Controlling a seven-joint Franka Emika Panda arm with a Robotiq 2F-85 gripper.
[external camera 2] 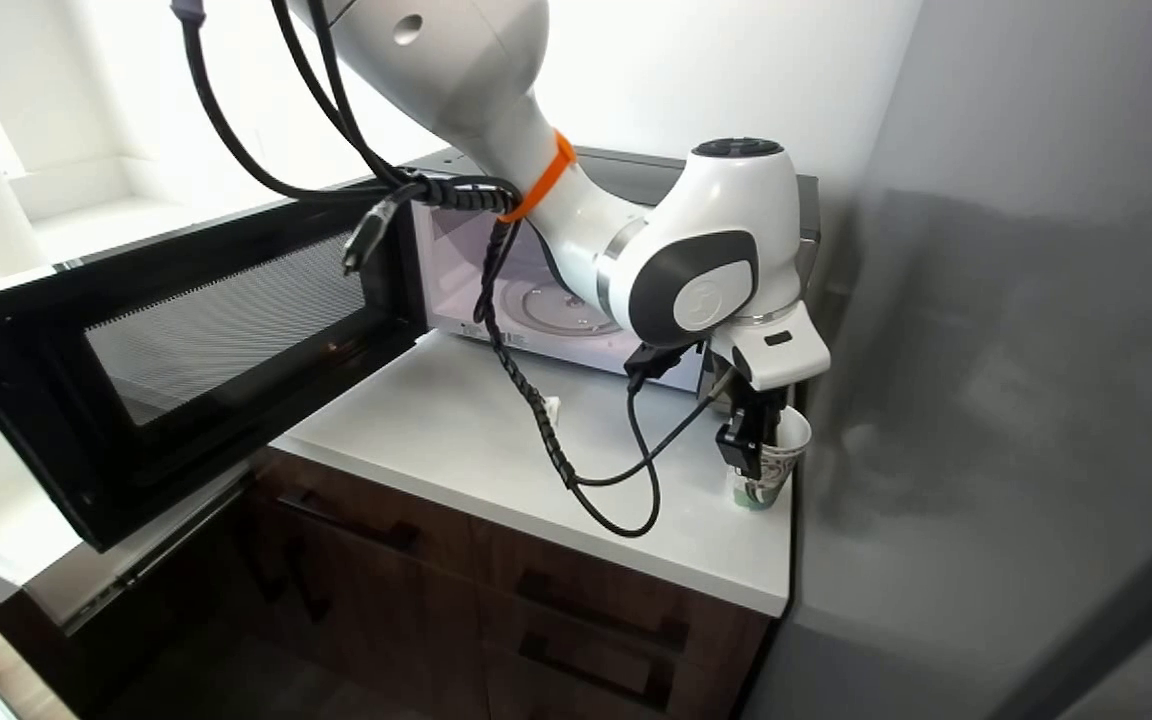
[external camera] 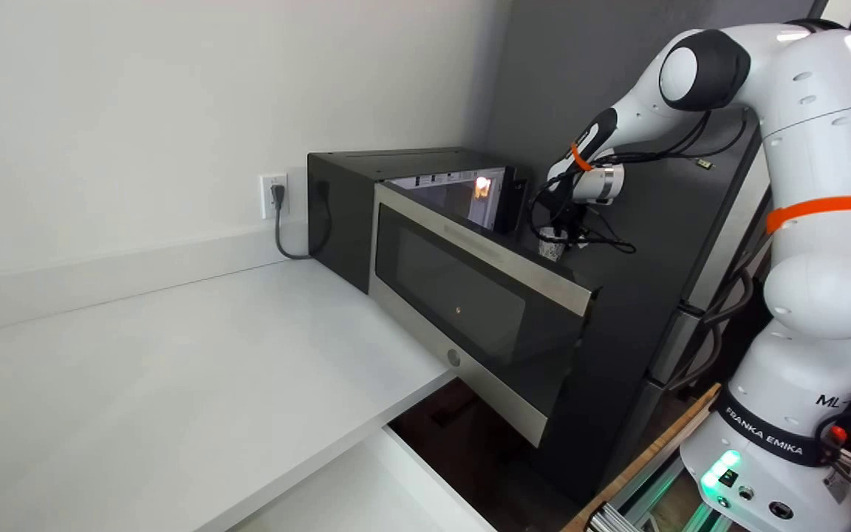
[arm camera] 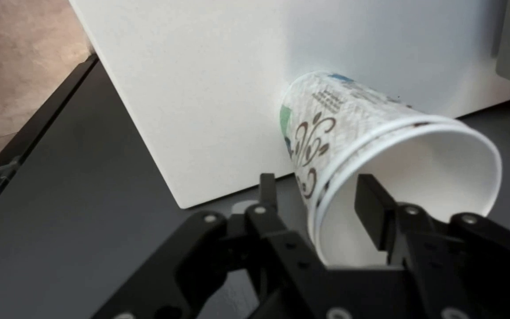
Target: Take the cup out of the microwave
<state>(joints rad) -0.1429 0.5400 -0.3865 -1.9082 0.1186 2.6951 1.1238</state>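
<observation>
The cup (arm camera: 321, 115) is a white paper cup with brown swirls and a double-looking rim. It stands outside the microwave on the white counter's corner, as an exterior view shows (external camera 2: 781, 482); it also shows small in an exterior view (external camera: 551, 253). My gripper (arm camera: 318, 184) is open over the cup's near rim. One finger is inside the mouth and the other is outside the wall, with gaps on both sides. The gripper also shows in both exterior views (external camera: 564, 222) (external camera 2: 758, 450). The microwave (external camera: 344, 222) has its door (external camera 2: 186, 350) wide open. Its lit inside shows a turntable, partly hidden by my arm.
A tall dark grey cabinet (external camera 2: 986, 360) stands right beside the cup. The white counter (external camera: 174, 384) runs under the microwave. An open drawer (external camera: 411, 473) lies below the door. Loose cables (external camera 2: 626, 480) hang from my arm over the counter. A small white scrap (external camera 2: 552, 408) lies there.
</observation>
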